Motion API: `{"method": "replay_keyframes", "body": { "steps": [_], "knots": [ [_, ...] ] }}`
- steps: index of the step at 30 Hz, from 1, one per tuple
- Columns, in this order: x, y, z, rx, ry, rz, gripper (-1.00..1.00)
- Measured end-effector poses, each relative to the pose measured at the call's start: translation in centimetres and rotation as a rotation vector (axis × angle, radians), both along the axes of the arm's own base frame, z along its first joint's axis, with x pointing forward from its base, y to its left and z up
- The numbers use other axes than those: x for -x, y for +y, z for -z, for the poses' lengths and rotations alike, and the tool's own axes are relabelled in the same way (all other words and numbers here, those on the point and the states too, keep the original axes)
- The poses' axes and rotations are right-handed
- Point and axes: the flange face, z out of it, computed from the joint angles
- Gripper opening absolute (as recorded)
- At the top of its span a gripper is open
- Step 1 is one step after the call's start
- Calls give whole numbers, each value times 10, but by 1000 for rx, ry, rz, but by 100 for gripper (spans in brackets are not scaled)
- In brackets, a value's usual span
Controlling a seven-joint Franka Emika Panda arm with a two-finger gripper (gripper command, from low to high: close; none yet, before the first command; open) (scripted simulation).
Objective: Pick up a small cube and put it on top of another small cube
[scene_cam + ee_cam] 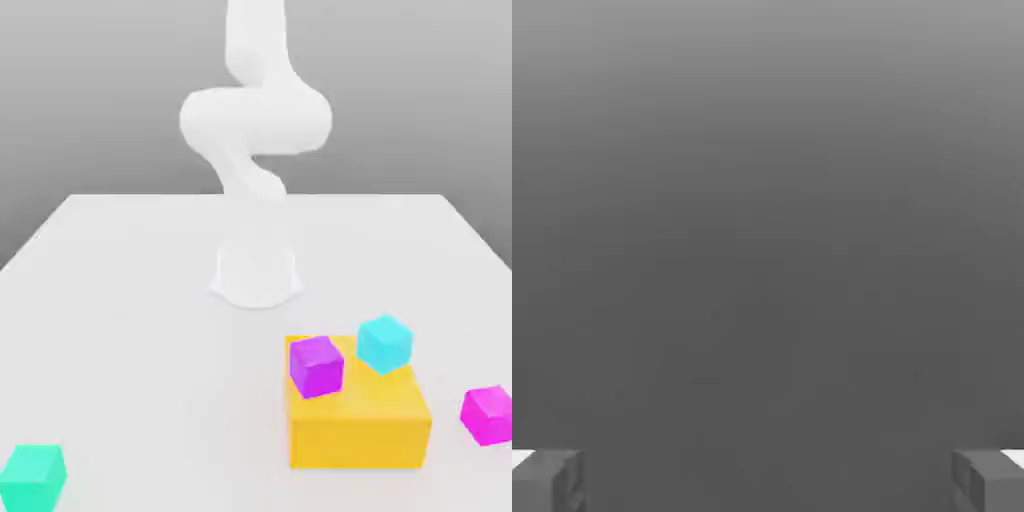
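- Our tool [768,485] hangs with its jaws spread wide and nothing between them.
- The small cube [489,414] sits on the tabletop [140,320], well away from the tool, just beside the yellow block [358,420].
- We should descend squarely over it.
- The teal cube [32,478] is cut off at the frame's edge.

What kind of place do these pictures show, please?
Most likely a simulated tabletop for robot practice, not a real room: a plain white table before a bare grey backdrop, a smooth white robot arm, and flat-coloured toy cubes around a yellow block.
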Motion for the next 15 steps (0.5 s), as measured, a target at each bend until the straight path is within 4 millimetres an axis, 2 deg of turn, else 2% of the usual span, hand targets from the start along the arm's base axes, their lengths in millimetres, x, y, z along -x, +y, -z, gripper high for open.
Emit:
{"method": "replay_keyframes", "body": {
  "steps": [3, 7, 11, 15],
  "knots": [
    [-35, 34, 48, 59, 78, -182, 0],
    [-66, 84, 116, 139, 166, -415, 0],
    [-79, 139, 188, 227, 246, -647, 0],
    [-75, 192, 263, 322, 317, -879, 0]
  ]
}}
